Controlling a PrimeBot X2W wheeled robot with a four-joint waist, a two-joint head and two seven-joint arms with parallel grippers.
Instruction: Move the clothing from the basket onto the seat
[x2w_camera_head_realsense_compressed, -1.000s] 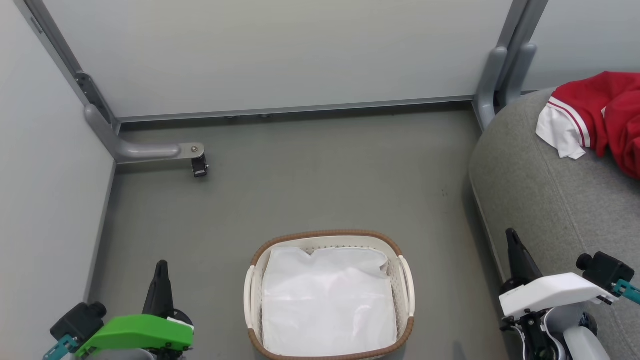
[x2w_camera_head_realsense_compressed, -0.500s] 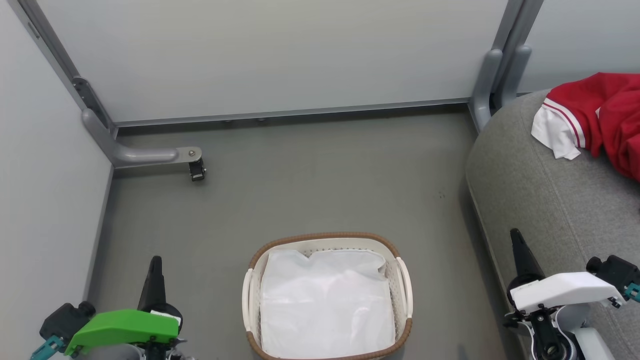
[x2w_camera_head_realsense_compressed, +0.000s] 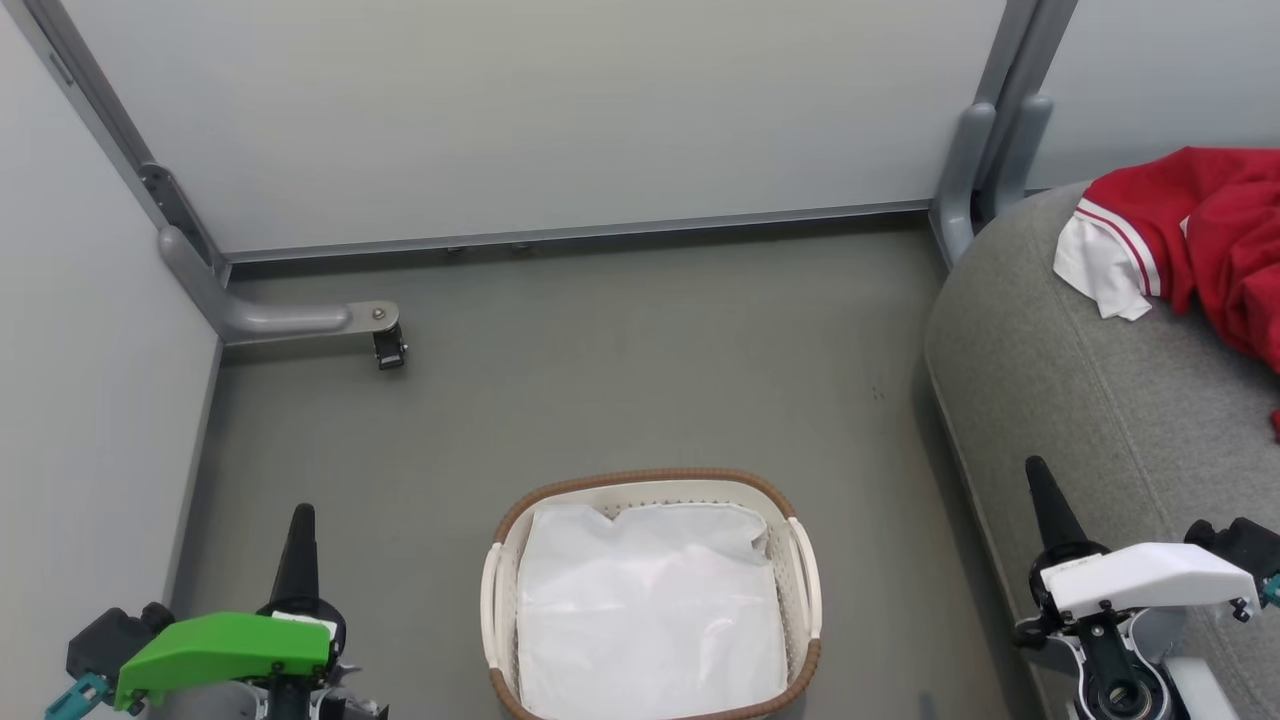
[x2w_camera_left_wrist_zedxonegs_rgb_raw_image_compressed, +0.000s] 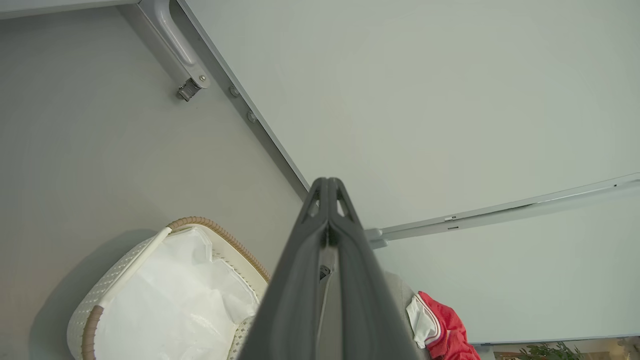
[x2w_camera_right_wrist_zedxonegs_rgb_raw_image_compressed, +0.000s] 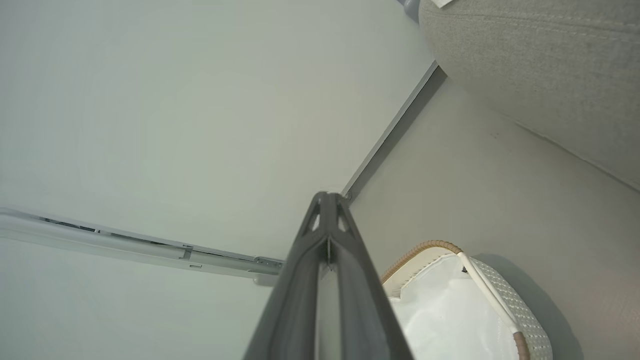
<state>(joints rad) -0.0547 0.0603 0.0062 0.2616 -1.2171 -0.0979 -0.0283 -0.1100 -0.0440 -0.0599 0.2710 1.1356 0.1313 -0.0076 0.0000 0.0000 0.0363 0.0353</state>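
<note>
The red clothing (x2w_camera_head_realsense_compressed: 1195, 225) with white cuffs lies on the grey seat (x2w_camera_head_realsense_compressed: 1090, 400) at the right; the left wrist view catches the clothing (x2w_camera_left_wrist_zedxonegs_rgb_raw_image_compressed: 440, 330) too. The white basket (x2w_camera_head_realsense_compressed: 650, 485) with a brown rim stands on the floor at bottom centre, holding a plain white liner sheet (x2w_camera_head_realsense_compressed: 650, 615). My left gripper (x2w_camera_head_realsense_compressed: 300, 520) is shut at the lower left, well apart from the basket, fingertips pressed together (x2w_camera_left_wrist_zedxonegs_rgb_raw_image_compressed: 327, 185). My right gripper (x2w_camera_head_realsense_compressed: 1035, 470) is shut at the lower right, beside the seat's front edge, empty (x2w_camera_right_wrist_zedxonegs_rgb_raw_image_compressed: 327, 197).
Pale partition walls enclose the grey floor (x2w_camera_head_realsense_compressed: 620, 360) on the left and back. A grey bracket foot with a black caster (x2w_camera_head_realsense_compressed: 385, 345) juts out at the left wall. A grey post (x2w_camera_head_realsense_compressed: 975, 160) stands between the back wall and the seat.
The head camera has shifted, so the whole scene slid slightly left. Both grippers sit further outward in the picture. Nothing was taken hold of or released.
</note>
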